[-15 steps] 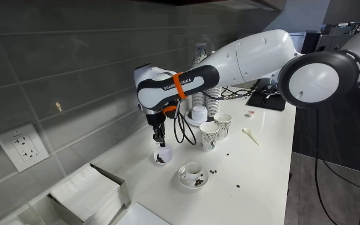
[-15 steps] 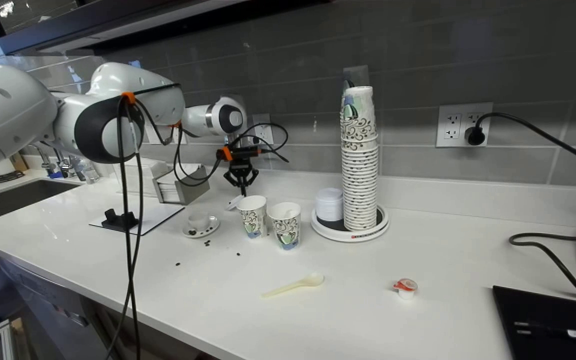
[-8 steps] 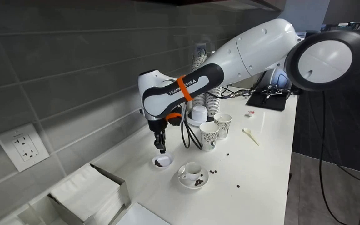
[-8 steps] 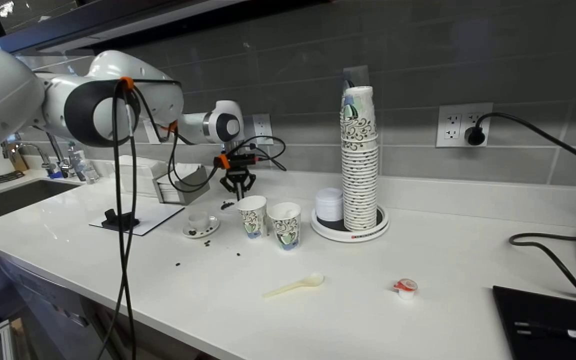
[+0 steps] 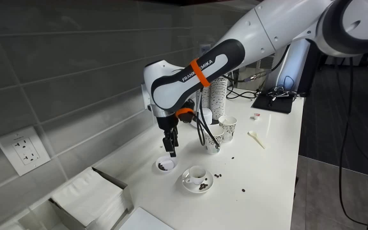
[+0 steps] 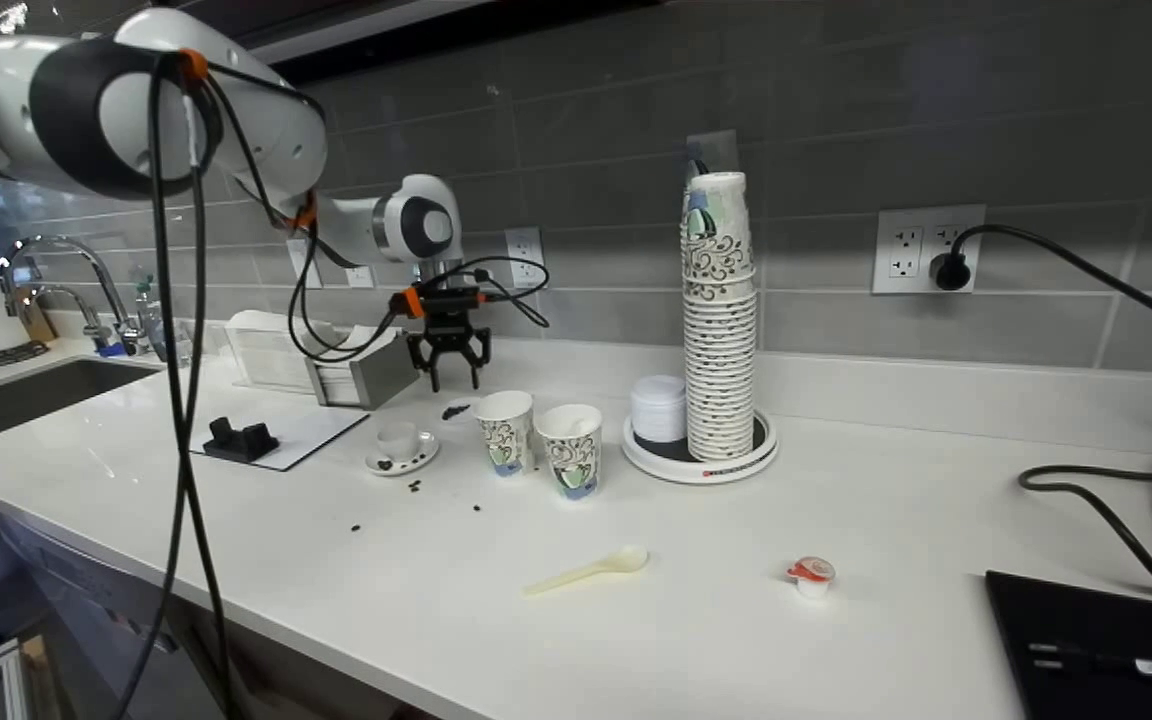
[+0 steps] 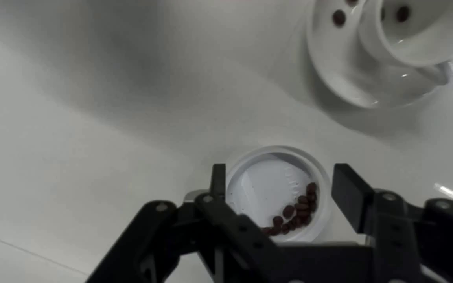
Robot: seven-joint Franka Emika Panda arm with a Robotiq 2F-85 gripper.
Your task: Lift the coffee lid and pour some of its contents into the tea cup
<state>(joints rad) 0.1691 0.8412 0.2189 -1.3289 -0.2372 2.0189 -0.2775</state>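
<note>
– in an exterior view, where is the coffee lid [image 5: 170, 164], please?
– it lies on the counter [image 5: 235, 204], near the tea cup [image 5: 195, 180].
– and the gripper [image 6: 455, 387], in an exterior view?
– it is spread, empty, and hangs above the lid.
– and the wrist view?
– there the lid, with dark beans [image 7: 302, 213] inside, appears between the fingers [image 7: 350, 196].

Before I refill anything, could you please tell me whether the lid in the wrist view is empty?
No, dark beans lie inside the lid, along one side.
</note>
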